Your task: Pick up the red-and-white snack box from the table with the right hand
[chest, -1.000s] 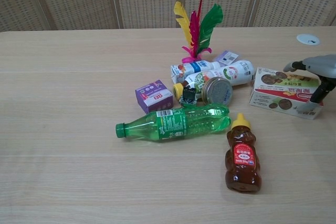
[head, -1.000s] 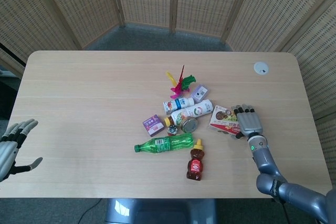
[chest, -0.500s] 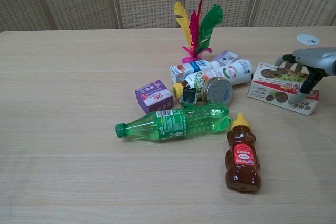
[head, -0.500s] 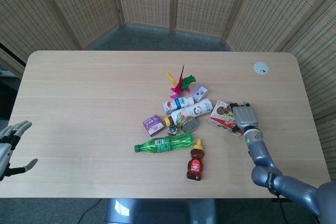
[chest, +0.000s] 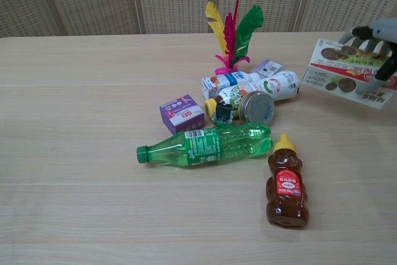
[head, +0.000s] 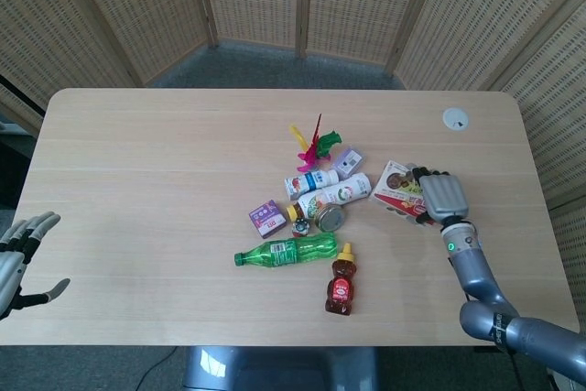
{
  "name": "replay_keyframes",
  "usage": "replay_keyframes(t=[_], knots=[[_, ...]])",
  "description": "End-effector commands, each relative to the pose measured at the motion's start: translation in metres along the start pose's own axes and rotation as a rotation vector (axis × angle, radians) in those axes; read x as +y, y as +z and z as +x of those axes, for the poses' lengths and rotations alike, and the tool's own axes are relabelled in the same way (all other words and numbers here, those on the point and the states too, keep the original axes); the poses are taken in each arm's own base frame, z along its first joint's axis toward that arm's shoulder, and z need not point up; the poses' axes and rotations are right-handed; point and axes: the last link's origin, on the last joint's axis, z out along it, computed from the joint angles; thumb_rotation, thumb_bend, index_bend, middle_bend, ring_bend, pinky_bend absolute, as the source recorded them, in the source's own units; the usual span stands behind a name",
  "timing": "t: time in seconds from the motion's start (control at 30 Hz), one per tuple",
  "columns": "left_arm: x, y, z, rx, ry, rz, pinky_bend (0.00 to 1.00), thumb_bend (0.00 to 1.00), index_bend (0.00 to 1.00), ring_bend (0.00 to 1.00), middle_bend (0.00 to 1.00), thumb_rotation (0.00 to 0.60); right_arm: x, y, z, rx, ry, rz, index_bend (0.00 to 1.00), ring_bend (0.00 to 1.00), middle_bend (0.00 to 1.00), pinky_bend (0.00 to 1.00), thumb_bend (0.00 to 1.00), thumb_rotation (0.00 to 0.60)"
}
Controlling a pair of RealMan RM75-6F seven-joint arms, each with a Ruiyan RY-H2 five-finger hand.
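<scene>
We start with the desk, a big pale wood top with all the clutter bunched up right of centre. Our right hand has the red-and-white snack box wrapped up, fingers curled over its far top edge, and the chest view shows the box tilted and seemingly clear of the desk, off to the right of the pile. So by our reckoning the pick-up is basically in its lifting step; what's left is raising it straight up and keeping the grip even so the box doesn't tip any further (it's a wide, flat carton held near one end, so it could swing). Our left hand sits way over at the near left edge with fingers spread, holding nothing.

Next down in size: the green bottle lies on its side near the middle, cap pointing left, and looks empty as far as we can tell. The honey bear bottle lies just near-right of it, full of dark amber stuff. Two white bottles lie side by side behind a round tin, contents hidden. A purple box sits left of those, closed. The feather shuttlecock stands upright at the far side.
</scene>
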Motion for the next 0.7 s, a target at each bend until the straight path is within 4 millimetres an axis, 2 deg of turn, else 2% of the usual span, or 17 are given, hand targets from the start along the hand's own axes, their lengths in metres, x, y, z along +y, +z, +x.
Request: replay_keyframes(t=[0.03, 0.23, 0.43, 0.53, 0.7], knots=[[0.002, -0.002, 0.0, 0.001, -0.004, -0.005, 0.0, 0.3, 0.04, 0.0, 0.0, 0.6, -0.001, -0.011, 0.041, 0.079, 0.017, 0.028, 0.3, 0.72, 0.64, 0.43, 0.19, 0.6], [0.003, -0.007, -0.001, 0.006, -0.009, -0.01, 0.0, 0.3, 0.04, 0.0, 0.0, 0.6, -0.014, -0.022, 0.088, 0.154, 0.055, 0.086, 0.29, 0.72, 0.64, 0.43, 0.19, 0.6], [0.003, -0.012, 0.001, 0.018, -0.015, -0.011, 0.0, 0.29, 0.04, 0.0, 0.0, 0.6, -0.03, -0.03, 0.124, 0.211, 0.114, 0.149, 0.29, 0.72, 0.64, 0.43, 0.18, 0.6], [0.002, -0.013, 0.001, 0.018, -0.018, -0.006, 0.0, 0.29, 0.04, 0.0, 0.0, 0.6, -0.034, -0.034, 0.131, 0.222, 0.123, 0.167, 0.29, 0.72, 0.64, 0.43, 0.18, 0.6], [0.001, -0.013, -0.001, 0.013, -0.021, -0.004, 0.0, 0.29, 0.04, 0.0, 0.0, 0.6, -0.036, -0.037, 0.133, 0.217, 0.125, 0.176, 0.29, 0.73, 0.64, 0.43, 0.18, 0.6]])
